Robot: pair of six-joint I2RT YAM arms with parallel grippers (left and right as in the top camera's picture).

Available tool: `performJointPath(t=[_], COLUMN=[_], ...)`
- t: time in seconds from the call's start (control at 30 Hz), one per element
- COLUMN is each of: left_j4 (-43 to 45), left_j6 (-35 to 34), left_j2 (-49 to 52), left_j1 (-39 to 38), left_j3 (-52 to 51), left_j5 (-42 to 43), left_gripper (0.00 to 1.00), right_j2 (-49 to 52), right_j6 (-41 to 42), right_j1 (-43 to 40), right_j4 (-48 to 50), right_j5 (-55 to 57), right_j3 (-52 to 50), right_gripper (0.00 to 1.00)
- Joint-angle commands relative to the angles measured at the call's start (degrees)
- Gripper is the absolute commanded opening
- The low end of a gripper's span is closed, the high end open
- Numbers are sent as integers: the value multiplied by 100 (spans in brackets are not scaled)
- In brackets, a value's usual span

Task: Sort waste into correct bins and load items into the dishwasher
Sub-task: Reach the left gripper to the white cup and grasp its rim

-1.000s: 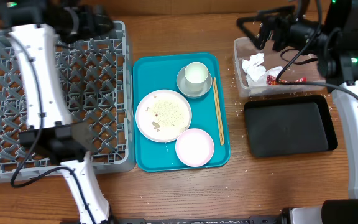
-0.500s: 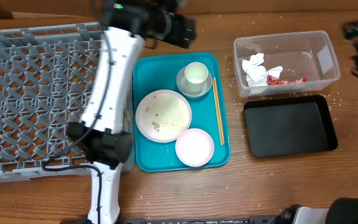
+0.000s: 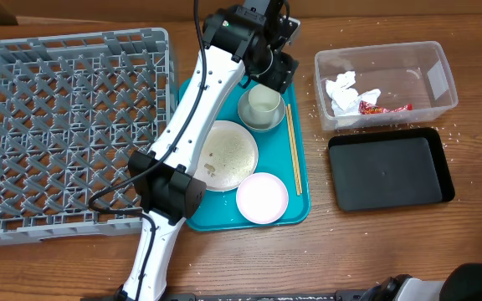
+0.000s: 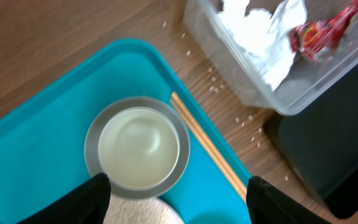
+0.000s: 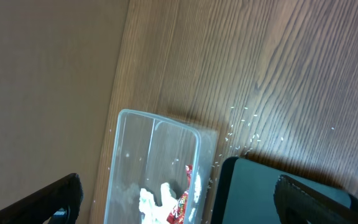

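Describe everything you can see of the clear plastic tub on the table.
The clear tub is a see-through plastic rectangle with rounded corners and low walls. It stands upright and open-topped on the wooden table. Crumpled white tissue and a red wrapper lie at one end, and the rest of its floor is bare. The black tray sits close along one long side.

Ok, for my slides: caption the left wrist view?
Open left gripper above white cup nested in grey metal bowl on teal tray, chopsticks alongside.
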Motion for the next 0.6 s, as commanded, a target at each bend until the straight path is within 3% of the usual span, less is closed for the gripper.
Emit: performJointPath(t=[0.0,0.37,0.57], left_j4=[-269,-433,-94], left_j6=[-157,-304,-398], left_j2=[52,706,909], left_j1=[-13,-302,-542], left_j3=[13,9,9], left_j5=[-164,-199,-817], left_gripper=[69,61,57], right_j2=[-175,-175,-173], right_j6=[61,61,61], right_j1=[-9,-9,-9], right_j4=[7,7,7], right_j5=[114,114,114], right_j3=[125,125,125], right_gripper=[100,100,100])
